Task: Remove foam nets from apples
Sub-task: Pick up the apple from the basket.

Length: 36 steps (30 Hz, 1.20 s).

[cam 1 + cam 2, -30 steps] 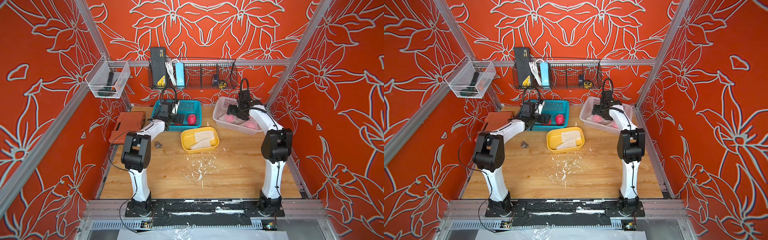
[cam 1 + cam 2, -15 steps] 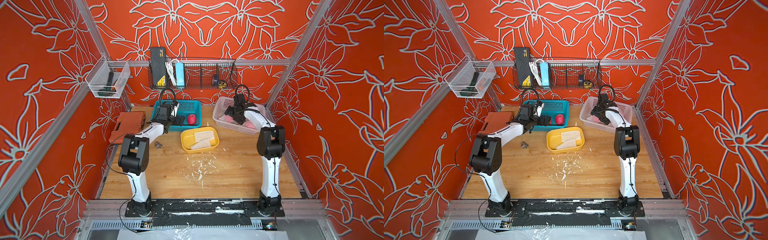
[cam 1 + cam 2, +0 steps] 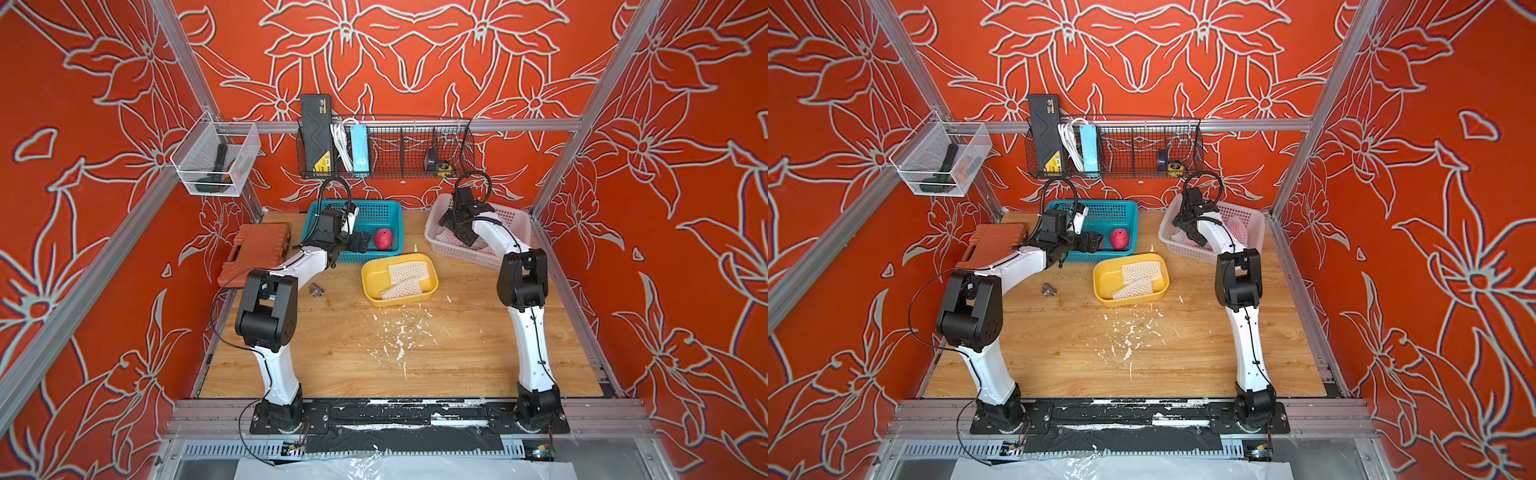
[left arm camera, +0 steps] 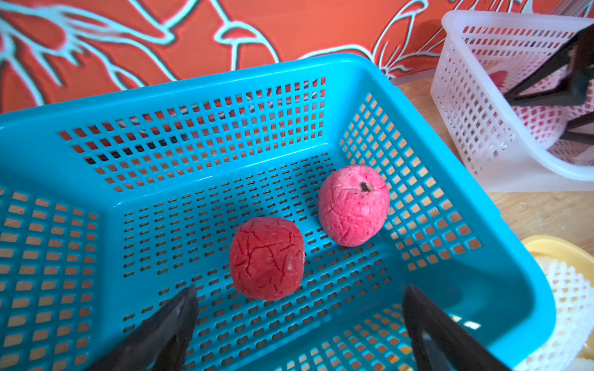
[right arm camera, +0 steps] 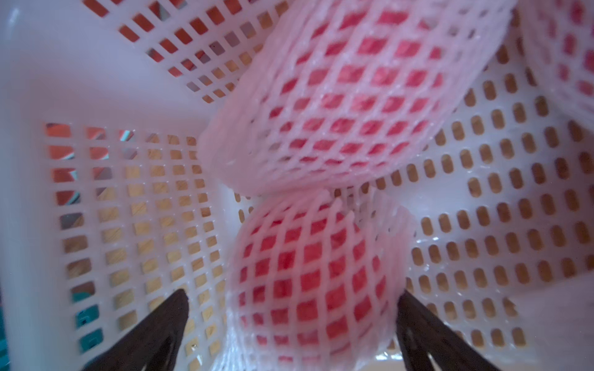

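Your wooden table (image 3: pixel 457 353) carries a teal basket (image 3: pixel 376 203) at the back, a white basket (image 3: pixel 513 214) to its right, and a yellow tray (image 3: pixel 365 278) just in front, between the two.

Your left gripper (image 4: pixel 299 292) hangs over the teal basket, fingers spread wide and empty. On the basket floor lie a darker bare apple (image 4: pixel 266 258), just past the fingertips, and a pinker bare apple (image 4: pixel 353 205) a little apart from it.

Your right gripper (image 5: pixel 291 294) is down inside the white basket. Its fingers are released and stand either side of a netted apple (image 5: pixel 308 282) without pinching it. A second netted apple (image 5: pixel 347 96) rests against that one.

Two empty foam nets (image 3: pixel 409 272) lie flat in the yellow tray. White foam crumbs (image 3: pixel 399 336) are scattered on the table in front of the tray.
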### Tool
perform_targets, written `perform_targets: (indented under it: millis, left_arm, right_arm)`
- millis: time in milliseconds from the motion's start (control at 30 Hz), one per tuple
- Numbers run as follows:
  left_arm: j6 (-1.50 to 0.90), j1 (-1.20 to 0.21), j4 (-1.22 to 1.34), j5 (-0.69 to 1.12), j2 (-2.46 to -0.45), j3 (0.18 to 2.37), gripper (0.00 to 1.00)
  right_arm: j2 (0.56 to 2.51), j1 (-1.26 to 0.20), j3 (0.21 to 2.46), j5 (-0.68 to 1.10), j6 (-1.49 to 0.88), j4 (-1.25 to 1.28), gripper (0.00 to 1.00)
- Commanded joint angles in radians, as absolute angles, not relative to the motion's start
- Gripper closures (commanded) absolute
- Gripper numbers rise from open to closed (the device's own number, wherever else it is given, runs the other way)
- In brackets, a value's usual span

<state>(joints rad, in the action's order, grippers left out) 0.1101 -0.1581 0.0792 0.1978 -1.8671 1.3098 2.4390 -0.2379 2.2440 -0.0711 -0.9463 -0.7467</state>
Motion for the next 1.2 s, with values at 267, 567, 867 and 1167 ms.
perform_targets:
  millis: [267,567,867,1167]
  left_arm:
    - [0.107,-0.161,0.083,0.227,-1.860,1.309,0.02]
    - [0.106,-0.163,0.080,0.236,-1.849,1.307,0.02]
    - [0.114,-0.173,0.093,0.245,-1.792,1.272,0.02]
    - [0.138,-0.205,0.156,0.252,-1.644,1.136,0.02]
  right_arm:
    - [2.496,-0.238,2.305,-0.155,-0.970,-0.923,0.03]
    - [2.476,-0.233,2.279,-0.172,-0.983,-0.932,0.18]
    - [2.338,-0.234,2.192,-0.190,-0.968,-0.855,0.27]
    - [2.086,-0.237,1.991,-0.156,-0.948,-0.786,0.27]
